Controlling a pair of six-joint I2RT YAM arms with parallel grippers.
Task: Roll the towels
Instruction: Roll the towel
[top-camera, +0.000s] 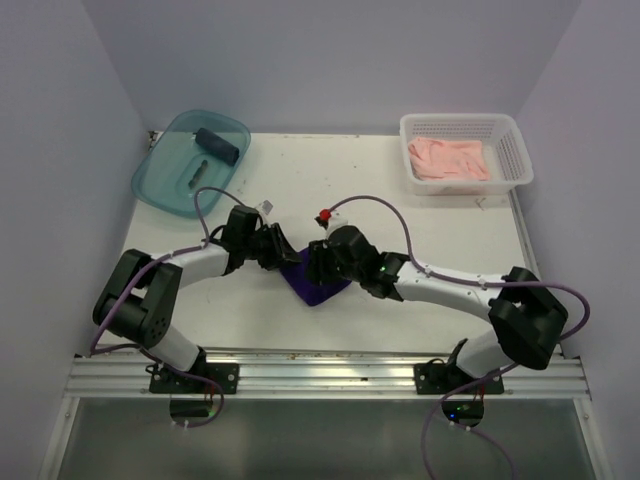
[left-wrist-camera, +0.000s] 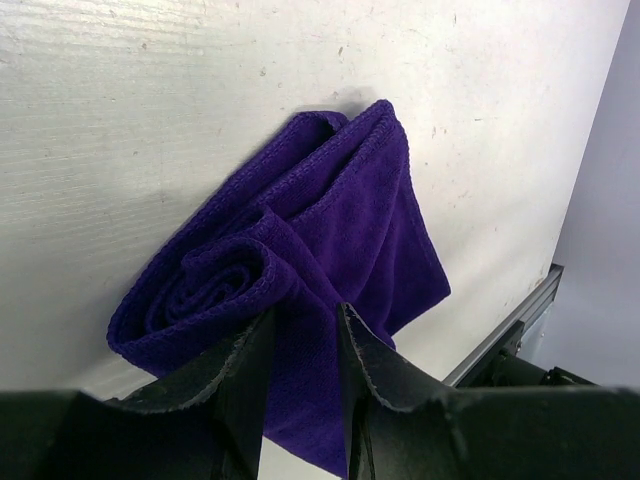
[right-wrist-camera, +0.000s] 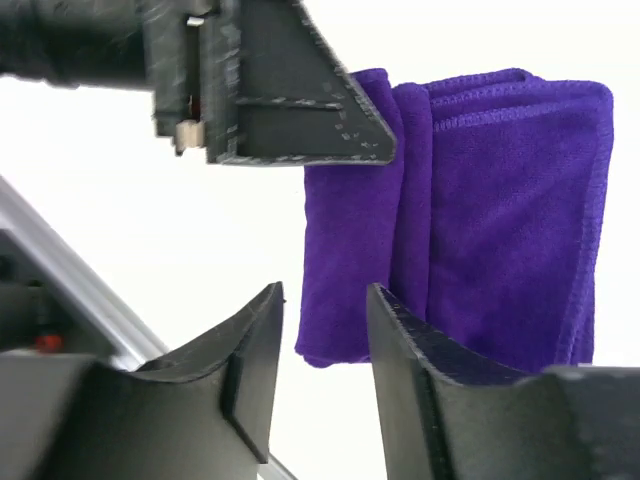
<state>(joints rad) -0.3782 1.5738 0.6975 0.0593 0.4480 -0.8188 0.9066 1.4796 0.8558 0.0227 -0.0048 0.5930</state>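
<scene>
The deep purple towel (top-camera: 318, 288) lies mid-table between my two grippers, folded and partly rolled at one end. In the left wrist view the roll (left-wrist-camera: 215, 275) lies left of the fingers. My left gripper (top-camera: 287, 257) (left-wrist-camera: 305, 312) is shut on a fold of the purple towel (left-wrist-camera: 350, 210). My right gripper (top-camera: 318, 260) (right-wrist-camera: 325, 290) is open just short of the towel's corner (right-wrist-camera: 500, 200), with the left gripper's finger (right-wrist-camera: 300, 110) at the far edge. The dark slate-blue towel (top-camera: 221, 147) lies rolled in the blue tub. The pale pink towel (top-camera: 450, 158) lies crumpled in the white basket.
A translucent blue tub (top-camera: 165, 185) stands at the back left. A white mesh basket (top-camera: 512, 150) stands at the back right. A metal rail (top-camera: 330, 375) runs along the near table edge. Walls close in on both sides.
</scene>
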